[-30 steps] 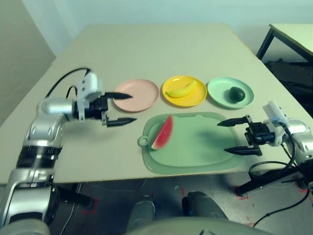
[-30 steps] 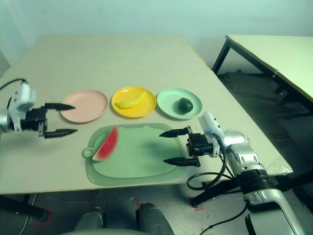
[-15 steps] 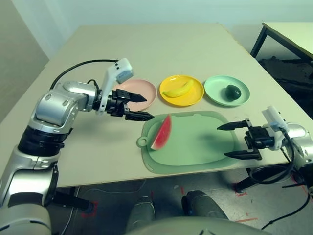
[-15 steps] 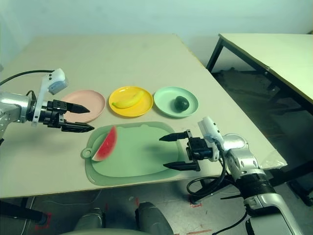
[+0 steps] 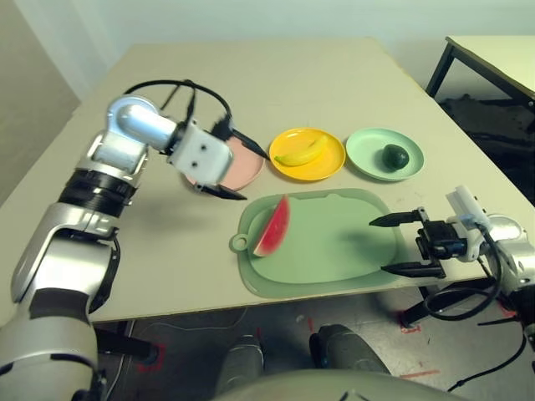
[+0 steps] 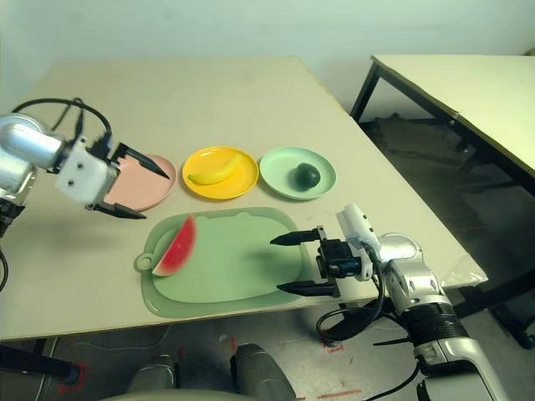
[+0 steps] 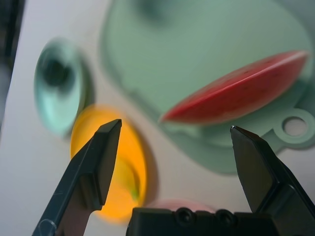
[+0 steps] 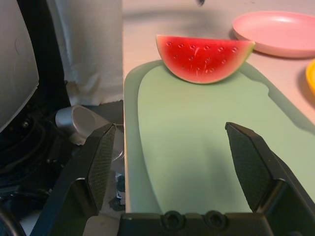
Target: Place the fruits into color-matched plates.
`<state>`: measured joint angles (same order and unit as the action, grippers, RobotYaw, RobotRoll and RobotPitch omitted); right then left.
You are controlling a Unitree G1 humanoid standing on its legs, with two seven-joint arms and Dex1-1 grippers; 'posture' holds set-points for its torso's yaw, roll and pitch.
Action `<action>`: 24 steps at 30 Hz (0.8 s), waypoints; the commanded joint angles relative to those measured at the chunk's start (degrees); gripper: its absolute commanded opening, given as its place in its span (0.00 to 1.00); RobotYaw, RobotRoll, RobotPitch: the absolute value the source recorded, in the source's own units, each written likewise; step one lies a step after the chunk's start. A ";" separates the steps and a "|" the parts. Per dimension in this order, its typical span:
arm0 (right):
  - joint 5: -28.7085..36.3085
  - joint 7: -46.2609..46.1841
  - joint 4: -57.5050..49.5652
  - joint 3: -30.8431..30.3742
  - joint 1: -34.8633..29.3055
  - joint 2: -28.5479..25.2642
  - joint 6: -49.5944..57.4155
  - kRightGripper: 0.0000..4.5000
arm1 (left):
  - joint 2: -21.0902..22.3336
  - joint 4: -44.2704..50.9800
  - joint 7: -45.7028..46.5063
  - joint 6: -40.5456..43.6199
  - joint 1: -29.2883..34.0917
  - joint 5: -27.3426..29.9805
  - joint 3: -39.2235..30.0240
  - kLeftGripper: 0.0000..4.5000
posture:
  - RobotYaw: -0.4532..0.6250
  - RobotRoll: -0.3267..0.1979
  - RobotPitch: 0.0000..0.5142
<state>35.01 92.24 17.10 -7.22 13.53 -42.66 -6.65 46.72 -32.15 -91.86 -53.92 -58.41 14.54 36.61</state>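
Presently my left gripper hangs over the near edge of the pink plate, fingers spread wide with nothing between them, angled down toward the cutting board. That board is my reference. The watermelon wedge lies on the board's left portion, close to its ring handle, red face toward the board's centre. It is not on any plate. The pink plate sits just beyond the board's left far corner and holds no fruit. The yellow plate stands beyond the board's far edge, near its middle, with the banana lying in it. The green plate stands beyond the board's right far corner, carrying the avocado. My right gripper is held level at the board's right edge, fingers apart and empty, pointing across the board toward the wedge.
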 commanded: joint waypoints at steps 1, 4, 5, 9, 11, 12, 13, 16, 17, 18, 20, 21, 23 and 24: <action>-1.17 -0.49 -2.72 1.81 -1.49 0.61 0.88 1.00 | 1.92 -1.80 -0.64 -10.17 -3.13 4.25 11.49 1.00 | 0.14 0.62 0.03; -1.59 -1.15 -4.09 2.65 -2.41 1.15 1.28 1.00 | 2.07 -4.21 -0.64 -15.19 -4.76 5.59 18.07 1.00 | 0.11 0.62 0.02; -1.72 -1.24 -4.51 3.00 -2.56 1.53 1.01 1.00 | 1.51 -5.46 -0.64 -16.80 -5.02 5.77 19.50 1.00 | 0.11 0.62 0.01; -2.31 -2.45 -5.87 4.10 -2.41 3.51 -0.31 1.00 | -0.84 -9.93 -0.64 -19.69 -6.01 6.06 21.69 1.00 | 0.10 0.62 0.01; -2.91 -3.92 -6.58 4.56 -2.10 4.66 -0.59 1.00 | -1.42 -11.32 -0.64 -20.56 -6.32 6.07 22.25 1.00 | 0.10 0.62 0.01; -3.16 -4.60 -6.76 4.79 -2.01 5.13 -0.58 1.00 | -1.55 -11.76 -0.64 -20.91 -6.38 6.10 22.46 1.00 | 0.10 0.62 0.01; -3.32 -5.01 -6.88 4.96 -2.03 5.47 -0.57 1.00 | -1.66 -12.12 -0.64 -21.18 -6.37 6.10 22.59 1.00 | 0.10 0.62 0.01; -5.99 -5.68 -5.08 4.54 -1.51 6.09 -3.04 1.00 | -2.01 -13.25 -0.64 -22.20 -6.10 5.75 22.84 1.00 | 0.11 0.62 0.01; -6.23 -5.91 -4.60 4.64 -1.28 6.28 -3.08 1.00 | -2.21 -13.46 -0.64 -22.44 -5.97 5.64 22.79 1.00 | 0.11 0.62 0.01; -6.26 -5.91 -4.23 4.73 -1.05 6.37 -2.95 1.00 | -2.53 -13.46 -0.64 -22.42 -5.71 5.59 22.53 1.00 | 0.11 0.62 0.01; -6.38 -5.85 -3.85 4.76 -0.76 6.44 -2.82 1.00 | -3.06 -13.51 -0.64 -22.55 -5.29 5.47 21.93 1.00 | 0.11 0.62 0.01; -6.46 -5.79 -3.81 4.74 -0.71 6.46 -2.76 1.00 | -3.29 -13.47 -0.64 -22.55 -4.97 5.39 21.63 1.00 | 0.11 0.62 0.01; -6.59 -5.72 -3.81 4.77 -0.74 6.55 -2.71 1.00 | -3.47 -13.36 -0.64 -22.62 -4.53 5.22 21.38 1.00 | 0.12 0.62 0.00; -6.51 -5.80 -3.95 4.74 -0.71 6.67 -2.38 1.00 | -3.59 -13.19 -0.64 -22.78 -4.04 4.98 21.22 1.00 | 0.12 0.62 0.00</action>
<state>29.10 86.48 12.83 -3.10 12.50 -36.20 -9.13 43.43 -45.33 -91.90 -75.66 -63.46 20.31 58.55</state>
